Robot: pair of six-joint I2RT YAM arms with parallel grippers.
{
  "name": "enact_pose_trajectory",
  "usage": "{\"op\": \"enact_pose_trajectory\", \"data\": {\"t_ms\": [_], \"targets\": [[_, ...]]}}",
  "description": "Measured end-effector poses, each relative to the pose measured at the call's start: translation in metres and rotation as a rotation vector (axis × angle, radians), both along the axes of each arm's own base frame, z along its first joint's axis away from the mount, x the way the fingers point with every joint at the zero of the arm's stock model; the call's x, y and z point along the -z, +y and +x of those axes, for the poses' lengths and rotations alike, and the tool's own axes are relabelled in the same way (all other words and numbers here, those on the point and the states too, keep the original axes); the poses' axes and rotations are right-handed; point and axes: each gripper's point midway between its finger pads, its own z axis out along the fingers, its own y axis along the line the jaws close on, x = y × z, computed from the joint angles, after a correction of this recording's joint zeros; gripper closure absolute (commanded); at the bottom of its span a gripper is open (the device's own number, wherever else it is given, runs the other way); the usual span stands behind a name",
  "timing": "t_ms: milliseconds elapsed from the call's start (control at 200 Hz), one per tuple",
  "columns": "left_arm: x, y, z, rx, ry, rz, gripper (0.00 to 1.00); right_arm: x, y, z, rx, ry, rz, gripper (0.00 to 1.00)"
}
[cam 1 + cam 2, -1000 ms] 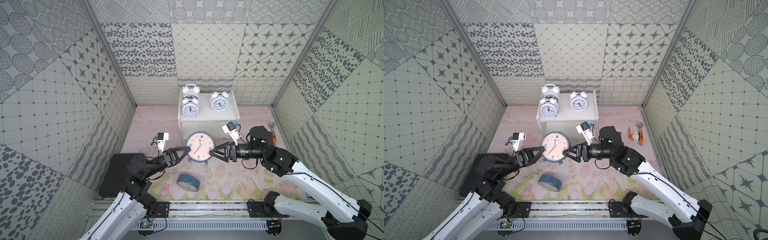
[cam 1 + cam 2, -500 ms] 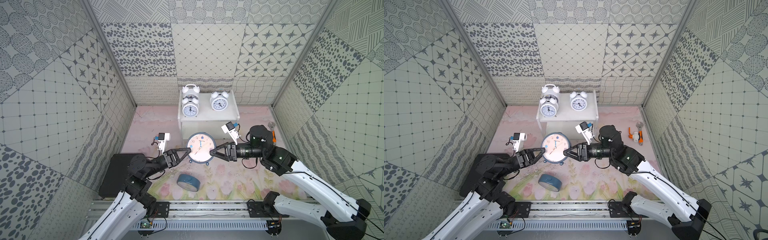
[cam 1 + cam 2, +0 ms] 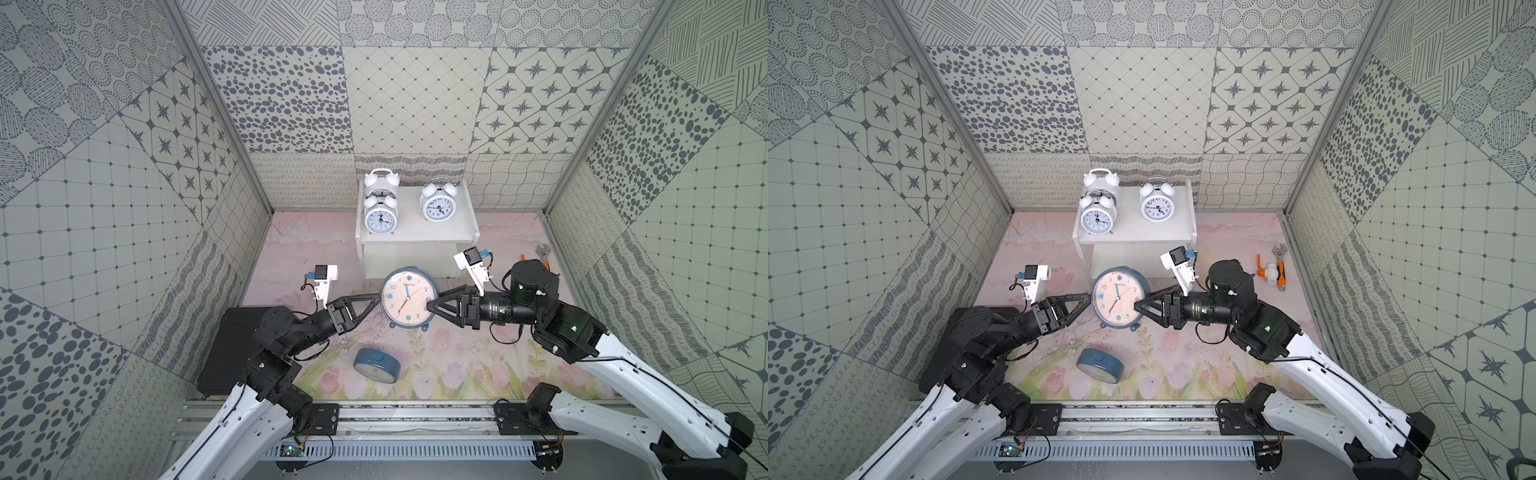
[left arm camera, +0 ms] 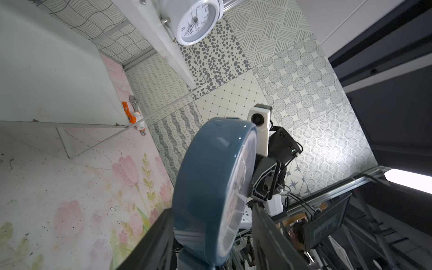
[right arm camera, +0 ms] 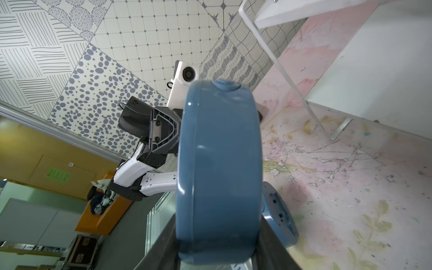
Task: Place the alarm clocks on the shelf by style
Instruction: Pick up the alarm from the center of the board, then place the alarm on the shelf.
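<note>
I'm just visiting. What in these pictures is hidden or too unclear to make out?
- Rear small white twin-bell clock: dial hidden in both top views by the white twin-bell clock in front.
- Blue-cased round clock lying down: dial only a sliver in top views; right wrist view shows its back.
- White two-tier shelf: lower tier largely blocked in top views by its top board and the upright blue clock.

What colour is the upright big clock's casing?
Slate blue; the clock shows it best in the right wrist view.
</note>
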Motion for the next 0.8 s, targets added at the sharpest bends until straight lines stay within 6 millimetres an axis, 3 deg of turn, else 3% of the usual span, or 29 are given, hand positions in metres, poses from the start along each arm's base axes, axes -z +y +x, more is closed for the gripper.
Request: {"op": "enact_pose_trajectory", "data": {"t_ms": [260,490,801], "targets": [[0.01,0.034,0.016,-0.246,0.069,0.089,0.46,0.018,-0.014,0.011,0.116,-0.182,-0.032,0.75],[0.05,0.065,0.024,-0.427,0.185,0.213,0.5,0.044,0.003,0.036,0.186,-0.274,-0.078,0.84],[0.095,0.097,0.024,-0.585,0.303,0.343,0.52,0.059,0.027,0.068,0.333,-0.462,-0.104,0.84]]}}
